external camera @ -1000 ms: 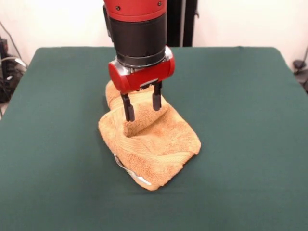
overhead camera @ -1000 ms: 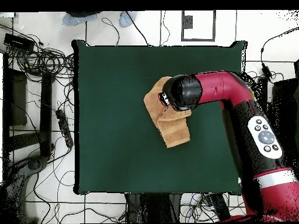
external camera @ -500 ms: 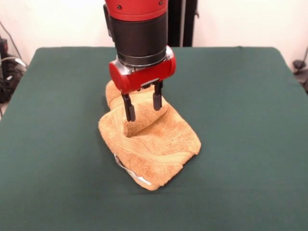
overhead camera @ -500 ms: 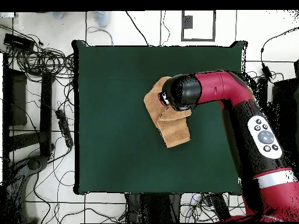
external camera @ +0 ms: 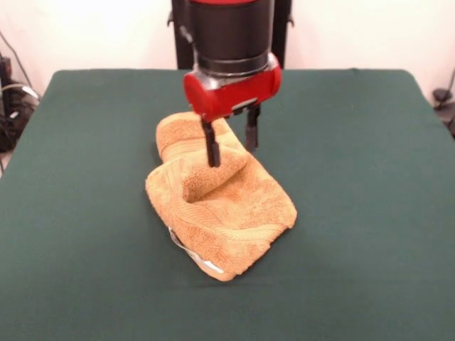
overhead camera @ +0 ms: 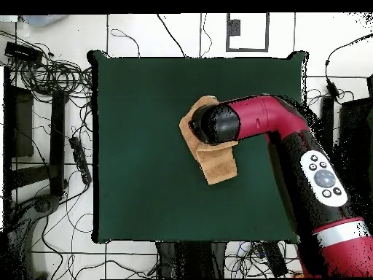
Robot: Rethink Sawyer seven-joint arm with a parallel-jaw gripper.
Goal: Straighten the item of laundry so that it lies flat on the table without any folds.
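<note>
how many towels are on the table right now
1. A single orange-tan towel lies crumpled and folded over itself near the middle of the green table, right under the open gripper. Nothing else cloth-like shows, though the arm hides part of the towel from overhead.

Orange-tan towel (overhead camera: 216, 165) bunched, folded, approx. mid green surface (overhead camera: 138, 146). Red arm (overhead camera: 269, 124) crosses in from lower right, its black end over towel's upper part. Cables on tiled floor (overhead camera: 44, 87) beside the surface.
</note>
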